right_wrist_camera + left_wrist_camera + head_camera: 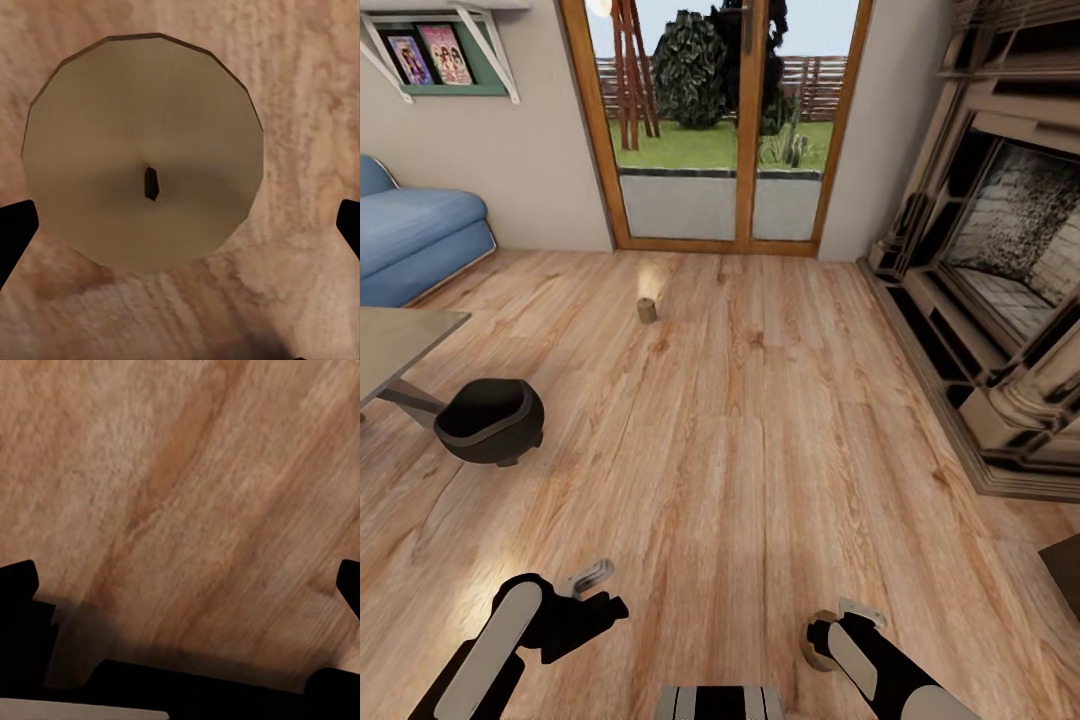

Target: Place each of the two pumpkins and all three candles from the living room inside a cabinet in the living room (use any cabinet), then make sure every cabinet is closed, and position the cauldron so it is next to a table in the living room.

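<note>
A beige candle (142, 150) stands on the plank floor directly under my right gripper (180, 225). I look down on its flat top and small wick, and the dark fingertips (15, 229) stand wide on either side without touching it. From the head view its edge (815, 650) peeks out beside the right gripper (832, 628). Another candle (648, 311) stands far off, near the glass doors. The black cauldron (490, 420) sits on the floor by the grey table's corner (400, 340). My left gripper (598, 592) hangs open over bare floor (187, 510). No pumpkin or cabinet is in view.
A brick fireplace (1000, 260) with a stepped hearth lines the right side. The blue sofa (415, 235) stands at the far left, and wood-framed glass doors (720, 120) fill the back wall. Open plank floor lies between me and the doors.
</note>
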Available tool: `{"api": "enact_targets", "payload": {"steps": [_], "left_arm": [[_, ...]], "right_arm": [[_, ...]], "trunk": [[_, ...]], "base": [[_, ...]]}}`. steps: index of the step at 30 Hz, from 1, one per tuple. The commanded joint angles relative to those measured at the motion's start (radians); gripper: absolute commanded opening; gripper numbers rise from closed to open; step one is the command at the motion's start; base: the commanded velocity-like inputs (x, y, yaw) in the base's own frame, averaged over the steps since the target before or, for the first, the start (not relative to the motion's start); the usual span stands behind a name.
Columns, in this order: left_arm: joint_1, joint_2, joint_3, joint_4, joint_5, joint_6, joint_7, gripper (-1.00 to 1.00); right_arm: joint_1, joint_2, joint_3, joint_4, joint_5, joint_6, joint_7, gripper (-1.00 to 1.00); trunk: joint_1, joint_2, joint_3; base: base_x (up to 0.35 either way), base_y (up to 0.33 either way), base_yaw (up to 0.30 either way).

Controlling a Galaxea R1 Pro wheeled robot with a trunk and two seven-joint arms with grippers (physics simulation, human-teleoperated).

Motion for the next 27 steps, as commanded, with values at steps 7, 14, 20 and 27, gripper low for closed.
{"api": "enact_targets", "payload": {"steps": [7,14,20,27], "left_arm": [[-0.001,0.006,0.001,0.0,0.009,0.001,-0.119,1.0],[-0.001,0.018,0.04,0.004,0.006,0.003,-0.286,1.0],[-0.001,0.018,0.048,0.006,0.005,0.003,-0.298,1.0],[-0.001,0.018,0.049,0.007,0.005,0.003,-0.299,1.0]], "right_arm": [[0.0,0.001,0.005,-0.001,-0.001,0.003,-0.006,1.0],[0.0,0.001,0.006,-0.001,-0.001,0.003,-0.006,1.0],[0.0,0.001,0.006,-0.001,-0.001,0.003,-0.005,1.0],[0.0,0.001,0.007,-0.001,-0.001,0.003,-0.006,1.0]], "trunk": [[0.0,0.0,-0.001],[0.0,0.0,-0.001],[0.0,0.0,-0.001],[0.0,0.0,-0.001]], "base": [[0.0,0.0,0.0],[0.031,0.0,0.0],[0.08,0.039,0.0],[0.1,0.09,0.0]]}}
